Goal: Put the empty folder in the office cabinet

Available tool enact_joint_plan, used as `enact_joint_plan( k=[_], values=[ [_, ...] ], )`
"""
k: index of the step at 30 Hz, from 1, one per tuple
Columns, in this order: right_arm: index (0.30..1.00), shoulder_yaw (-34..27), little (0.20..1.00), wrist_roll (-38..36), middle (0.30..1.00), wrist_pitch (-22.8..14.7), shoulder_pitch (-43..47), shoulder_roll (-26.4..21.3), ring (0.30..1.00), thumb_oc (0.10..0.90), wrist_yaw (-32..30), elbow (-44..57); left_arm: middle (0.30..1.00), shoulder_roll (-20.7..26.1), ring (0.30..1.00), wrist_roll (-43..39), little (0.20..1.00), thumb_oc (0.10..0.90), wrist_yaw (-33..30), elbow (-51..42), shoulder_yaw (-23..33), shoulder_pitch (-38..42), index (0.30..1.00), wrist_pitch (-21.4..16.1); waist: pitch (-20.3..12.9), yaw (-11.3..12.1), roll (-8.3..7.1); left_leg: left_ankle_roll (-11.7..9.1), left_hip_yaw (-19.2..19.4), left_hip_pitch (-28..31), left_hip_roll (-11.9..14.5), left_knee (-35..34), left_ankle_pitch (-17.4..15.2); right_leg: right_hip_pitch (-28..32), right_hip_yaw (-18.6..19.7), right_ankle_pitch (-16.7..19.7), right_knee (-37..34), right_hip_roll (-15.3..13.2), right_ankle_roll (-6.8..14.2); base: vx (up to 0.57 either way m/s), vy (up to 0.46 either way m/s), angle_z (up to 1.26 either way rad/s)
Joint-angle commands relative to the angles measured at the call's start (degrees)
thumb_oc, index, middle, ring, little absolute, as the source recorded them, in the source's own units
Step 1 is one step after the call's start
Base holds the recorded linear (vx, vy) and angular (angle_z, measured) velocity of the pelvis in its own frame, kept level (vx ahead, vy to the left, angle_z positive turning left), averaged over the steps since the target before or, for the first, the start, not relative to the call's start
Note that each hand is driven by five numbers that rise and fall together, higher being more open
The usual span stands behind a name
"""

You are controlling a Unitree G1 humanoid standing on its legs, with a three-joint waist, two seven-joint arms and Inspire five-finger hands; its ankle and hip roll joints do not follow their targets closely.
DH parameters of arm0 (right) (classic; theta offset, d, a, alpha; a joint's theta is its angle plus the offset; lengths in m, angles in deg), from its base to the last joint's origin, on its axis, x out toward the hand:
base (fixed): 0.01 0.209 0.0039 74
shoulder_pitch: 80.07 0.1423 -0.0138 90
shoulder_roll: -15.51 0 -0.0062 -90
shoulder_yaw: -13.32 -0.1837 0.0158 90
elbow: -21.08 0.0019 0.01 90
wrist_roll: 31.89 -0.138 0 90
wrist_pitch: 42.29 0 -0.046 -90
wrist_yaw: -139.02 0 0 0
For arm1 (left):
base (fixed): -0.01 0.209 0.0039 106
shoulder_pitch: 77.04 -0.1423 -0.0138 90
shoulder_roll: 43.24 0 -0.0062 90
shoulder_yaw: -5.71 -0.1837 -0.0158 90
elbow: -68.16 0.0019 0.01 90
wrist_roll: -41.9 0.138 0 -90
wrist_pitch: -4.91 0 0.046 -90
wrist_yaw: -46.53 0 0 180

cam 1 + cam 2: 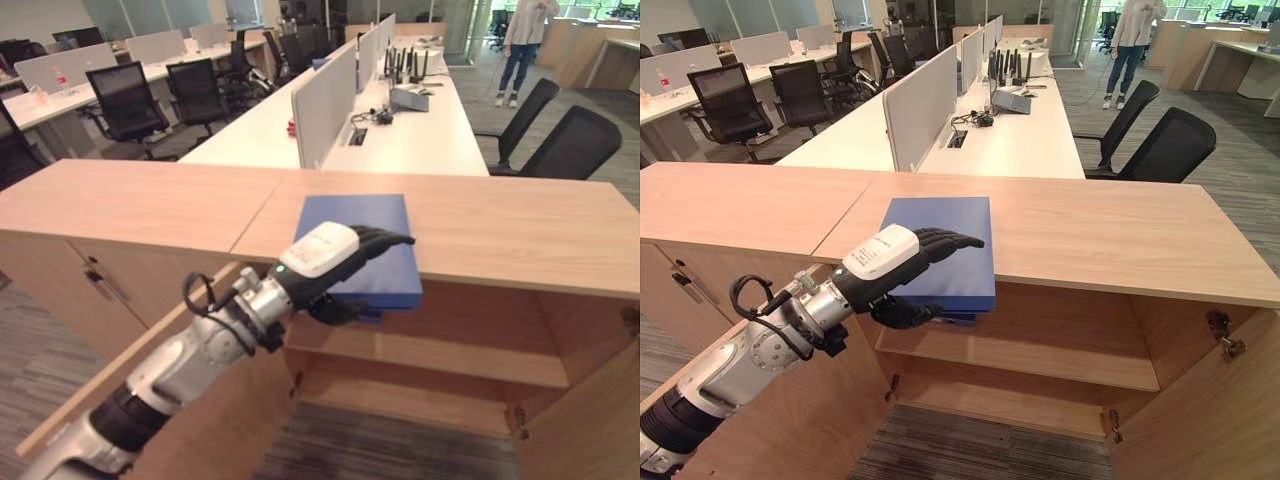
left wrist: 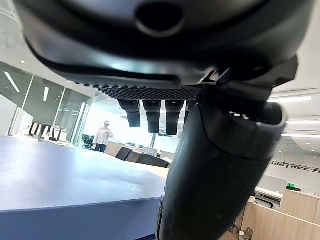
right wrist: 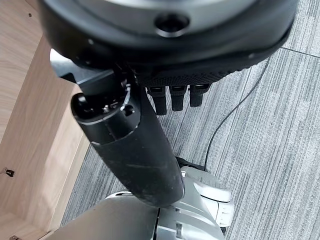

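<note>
The blue folder (image 1: pixel 355 243) lies flat on top of the wooden cabinet (image 1: pixel 520 225), at its front edge, and its near end sticks out a little past that edge. The left hand (image 1: pixel 335 262) is open around this near end, fingers on top and thumb underneath. Below, the cabinet is open, its door (image 1: pixel 840 400) swung out under the left arm, and a bare shelf (image 1: pixel 1040 365) has lots of room. The right hand (image 3: pixel 150 130) hangs over the grey carpet (image 3: pixel 280 125) with loose, straight fingers, holding nothing.
</note>
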Motion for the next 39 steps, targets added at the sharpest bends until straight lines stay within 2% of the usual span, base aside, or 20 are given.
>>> enact_joint_plan(
  k=[1,16,32,39],
  values=[
    [0.9,-0.35,0.9,-0.58,0.9,-0.44,2.86,0.39,0.9,0.8,0.02,0.51,0.9,-0.5,0.9,1.72,0.9,0.8,-5.33,0.88,6.17,8.27,0.9,0.22,-0.43,-0.56,-2.5,-0.66,0.1,3.69,-0.03,-0.07,-9.02,-2.16,0.32,-1.23,0.36,-2.66,5.07,0.0,0.0,0.0],
    [0.9,-0.63,0.9,-0.15,0.9,-0.16,2.34,0.77,0.9,0.8,0.27,-0.43,0.9,0.05,0.9,-0.18,0.9,0.8,-4.07,0.17,7.96,5.51,0.9,0.94,-0.4,-0.4,-2.65,-0.69,0.17,4.28,0.08,-0.07,-9.7,-1.69,0.55,-1.77,0.36,-2.48,5.02,0.0,-0.001,0.0],
    [0.9,-0.75,0.9,0.01,0.9,-0.38,2.56,0.94,0.9,0.8,-1.26,-0.21,0.9,0.61,0.9,16.2,0.9,0.8,-8.32,4.62,6.32,3.58,0.9,0.86,-0.32,-0.44,-3.08,-0.6,0.38,3.66,0.0,-0.07,-9.34,-2.31,0.67,-1.3,0.36,-2.39,4.92,-0.01,-0.001,0.0],
    [0.9,-0.41,0.9,-0.66,0.9,-0.68,2.75,0.83,0.9,0.8,-2.18,-0.07,0.9,0.36,0.9,28.29,0.9,0.8,-12.57,12.68,2.92,5.51,0.9,2.71,-0.31,-0.76,-3.15,-0.6,0.62,3.65,0.05,-0.07,-9.43,-2.38,0.73,-1.23,0.36,-2.35,4.86,0.0,0.0,0.0]
  ],
)
